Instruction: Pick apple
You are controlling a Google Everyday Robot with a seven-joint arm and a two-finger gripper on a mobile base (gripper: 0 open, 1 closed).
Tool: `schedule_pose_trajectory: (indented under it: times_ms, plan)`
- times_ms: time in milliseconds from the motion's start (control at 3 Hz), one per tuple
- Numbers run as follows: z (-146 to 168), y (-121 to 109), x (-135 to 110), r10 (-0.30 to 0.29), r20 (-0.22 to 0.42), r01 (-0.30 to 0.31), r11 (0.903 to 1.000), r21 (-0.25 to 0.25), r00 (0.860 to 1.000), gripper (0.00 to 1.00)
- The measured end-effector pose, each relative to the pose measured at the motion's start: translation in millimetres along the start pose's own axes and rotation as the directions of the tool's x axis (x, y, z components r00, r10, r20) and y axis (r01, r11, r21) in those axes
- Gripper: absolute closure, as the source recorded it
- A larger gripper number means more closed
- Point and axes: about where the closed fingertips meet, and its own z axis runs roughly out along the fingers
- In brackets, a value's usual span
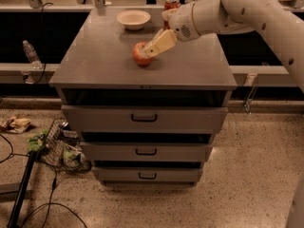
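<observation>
The red apple (140, 55) with yellowish patches sits on the grey cabinet top (104, 56), near its middle. My gripper (150, 49), with cream-coloured fingers, reaches in from the upper right on the white arm (237, 8). Its tip is at the apple's right side and overlaps it in the view. A cream bowl (133, 19) stands at the back of the top. A red soda can (171, 4) stands behind the arm and is partly hidden by it.
The cabinet has three drawers (144, 118) below the top. A plastic bottle (31, 54) stands on a ledge at the left. A wire basket (61, 146) with rubbish, cables and a dark pole lie on the floor at the lower left.
</observation>
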Motion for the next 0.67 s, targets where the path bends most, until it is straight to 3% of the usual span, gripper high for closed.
schedule_pose_trajectory:
  times_ms: [667]
  plan:
    - [62.3,-3.9,9.7,0.044,-0.003,-0.044,0.9981,-0.043,0.999,0.0]
